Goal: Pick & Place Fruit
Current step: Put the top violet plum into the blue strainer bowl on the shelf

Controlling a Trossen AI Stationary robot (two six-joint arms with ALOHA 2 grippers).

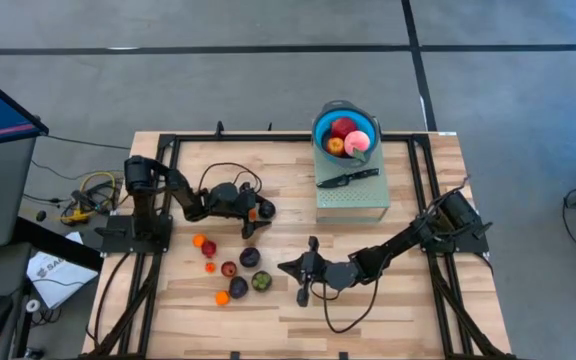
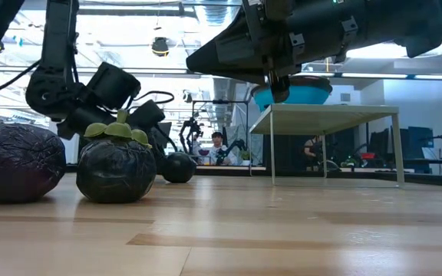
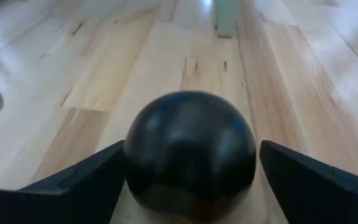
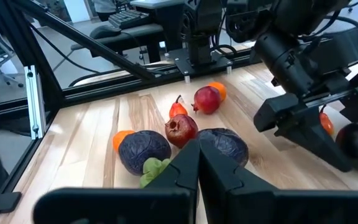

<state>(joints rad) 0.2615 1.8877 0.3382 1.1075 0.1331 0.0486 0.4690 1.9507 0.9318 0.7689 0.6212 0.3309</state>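
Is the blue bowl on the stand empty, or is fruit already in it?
Not empty: the blue bowl holds red, pink and orange fruit.

Surfaces and finishes: desk, fruit, bowl, stand, arms

Desk [image 1: 408, 320]: pale wood planks, smooth, light sheen, visible grain. Dark fruit [image 3: 190, 152]: smooth skin, dull gloss. Purple fruit [image 2: 19, 163]: wrinkled, crinkly skin, faint shine. Leafy-capped fruit [image 2: 117, 170]: dark rind, slightly glossy, matt green leaves. Red fruit [image 4: 207, 99]: smooth, glossy. Bowl [image 1: 322, 128]: blue, smooth, plastic-looking. Stand [image 1: 350, 203]: pale green, matt. Knife [image 1: 348, 178]: black, matt. Left end effector [image 3: 191, 177] and right end effector [image 4: 197, 163]: dark matt plastic-looking fingers. Frame [image 1: 168, 150]: black metal rails.
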